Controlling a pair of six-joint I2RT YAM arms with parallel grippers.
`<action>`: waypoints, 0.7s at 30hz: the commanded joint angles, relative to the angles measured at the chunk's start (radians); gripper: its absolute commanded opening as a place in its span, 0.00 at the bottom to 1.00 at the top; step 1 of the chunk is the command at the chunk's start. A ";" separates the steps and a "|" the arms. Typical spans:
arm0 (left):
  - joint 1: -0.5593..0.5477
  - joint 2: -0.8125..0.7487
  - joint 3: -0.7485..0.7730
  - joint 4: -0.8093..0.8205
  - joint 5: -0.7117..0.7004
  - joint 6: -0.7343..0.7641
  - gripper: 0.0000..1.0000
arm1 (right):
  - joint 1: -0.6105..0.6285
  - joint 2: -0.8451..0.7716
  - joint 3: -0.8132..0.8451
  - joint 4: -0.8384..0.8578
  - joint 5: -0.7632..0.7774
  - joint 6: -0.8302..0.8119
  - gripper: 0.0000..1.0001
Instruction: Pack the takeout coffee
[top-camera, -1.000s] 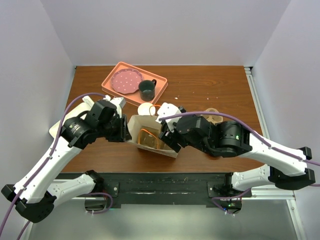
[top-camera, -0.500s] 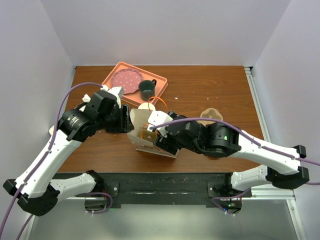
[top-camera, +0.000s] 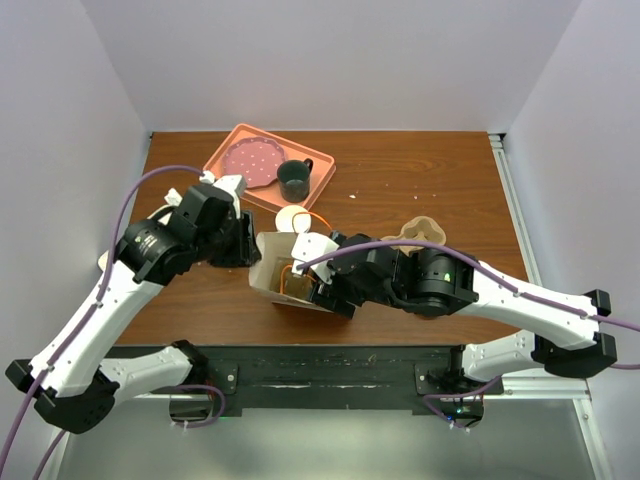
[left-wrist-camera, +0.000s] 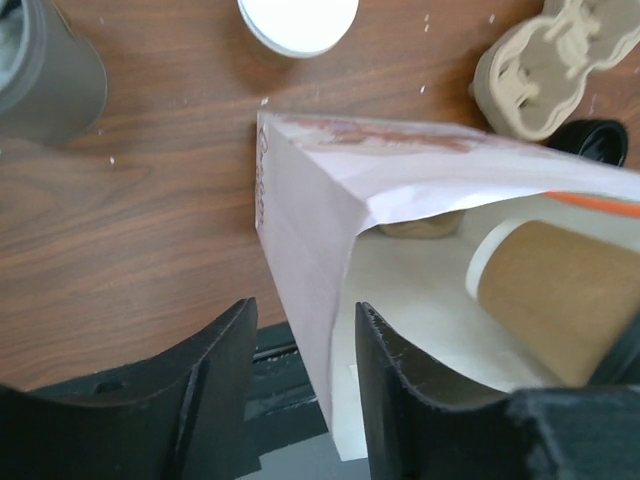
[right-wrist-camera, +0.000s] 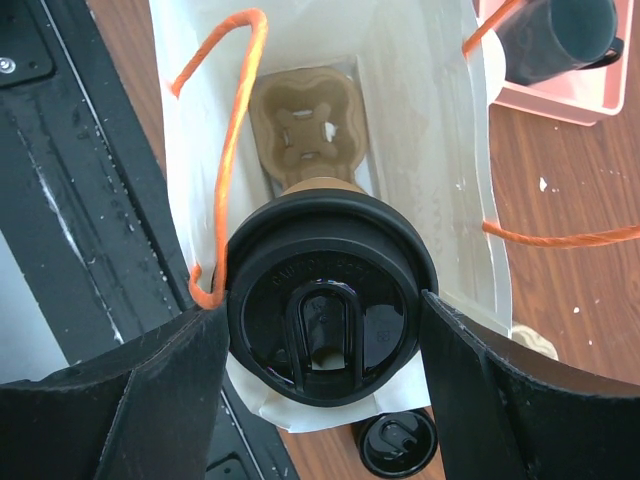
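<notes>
The takeout coffee (right-wrist-camera: 330, 290), a tan cup with a black lid, hangs in the mouth of the white paper bag (right-wrist-camera: 440, 150) with orange handles. My right gripper (right-wrist-camera: 325, 315) is shut on it, one finger on each side of the lid. Below the cup, a cardboard cup carrier (right-wrist-camera: 305, 130) lies on the bag's floor. In the left wrist view the cup's brown body (left-wrist-camera: 545, 300) shows inside the bag (left-wrist-camera: 300, 230). My left gripper (left-wrist-camera: 303, 315) is open and straddles the bag's left wall, one finger outside and one inside. From above, the right gripper (top-camera: 315, 285) hides the cup.
A pink tray (top-camera: 215, 160) at the back holds a dotted plate (top-camera: 250, 162) and a dark green mug (top-camera: 293, 178). A white disc (top-camera: 290, 218) lies behind the bag. A second cardboard carrier (top-camera: 420, 232) and a loose black lid (right-wrist-camera: 398, 443) lie right of it.
My right arm has moved left and brought the cup down into the bag's mouth. My left gripper has shifted back along the bag's left wall and its jaws have widened.
</notes>
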 joint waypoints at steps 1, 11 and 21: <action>0.001 -0.036 -0.067 0.069 0.041 0.044 0.48 | 0.004 -0.002 0.013 -0.023 -0.023 -0.011 0.27; 0.002 0.028 -0.040 0.148 0.016 0.093 0.41 | 0.005 -0.002 0.010 -0.056 -0.061 -0.023 0.27; 0.001 -0.171 -0.222 0.373 0.144 0.150 0.00 | 0.004 -0.013 0.154 0.007 0.114 0.050 0.26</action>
